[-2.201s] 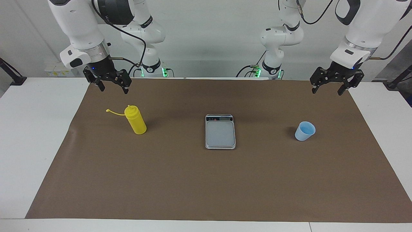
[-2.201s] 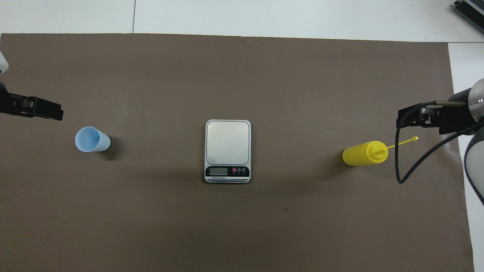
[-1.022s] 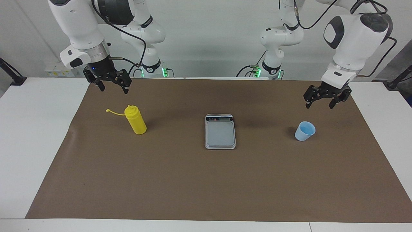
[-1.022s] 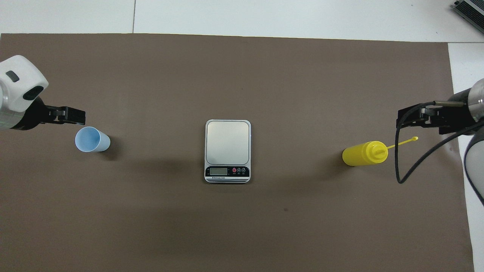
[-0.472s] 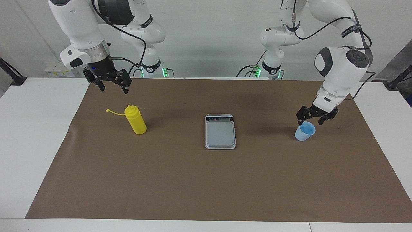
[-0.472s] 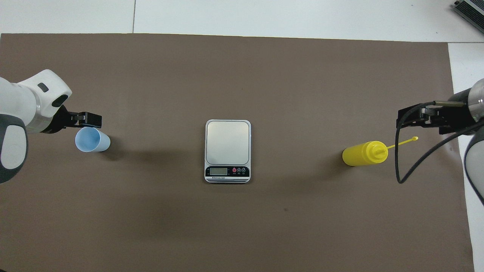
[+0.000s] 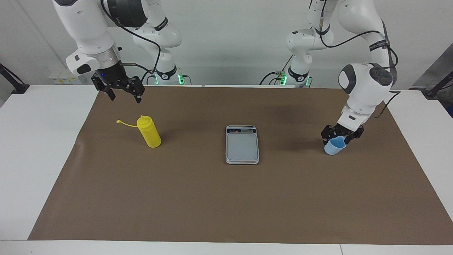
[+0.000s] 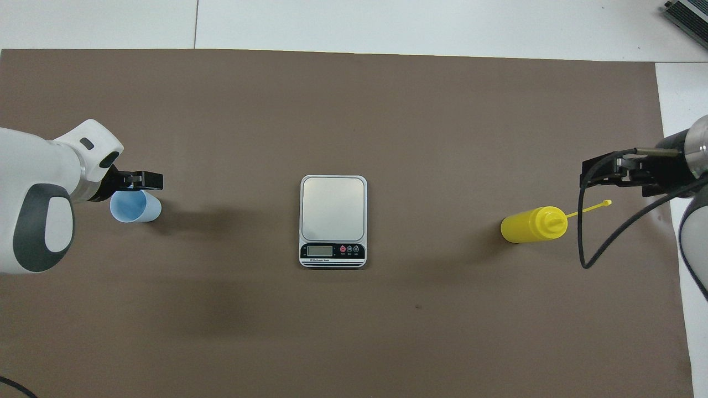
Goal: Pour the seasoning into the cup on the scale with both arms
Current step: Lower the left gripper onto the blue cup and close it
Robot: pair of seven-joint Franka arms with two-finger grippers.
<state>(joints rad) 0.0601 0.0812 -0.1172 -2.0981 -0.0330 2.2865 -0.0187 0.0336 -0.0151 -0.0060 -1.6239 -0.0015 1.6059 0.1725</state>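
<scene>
The light blue cup (image 7: 334, 148) (image 8: 135, 209) stands upright on the brown mat toward the left arm's end of the table. My left gripper (image 7: 338, 137) (image 8: 128, 190) is just above the cup, open, still coming down and not yet around it. The silver-grey scale (image 7: 242, 145) (image 8: 333, 207) lies mid-table with a bare plate. The yellow seasoning bottle (image 7: 149, 134) (image 8: 531, 224) stands upright toward the right arm's end, its cap strap sticking out sideways. My right gripper (image 7: 125, 97) (image 8: 594, 177) hangs open in the air over the mat beside the bottle, holding nothing.
A brown mat (image 7: 212, 198) covers most of the white table (image 7: 35, 141). A black cable (image 8: 586, 243) loops down from the right arm's wrist beside the bottle.
The left arm has swung in and come down, so that its open gripper is now just above the cup. The right arm, bottle, cup and scale have not moved.
</scene>
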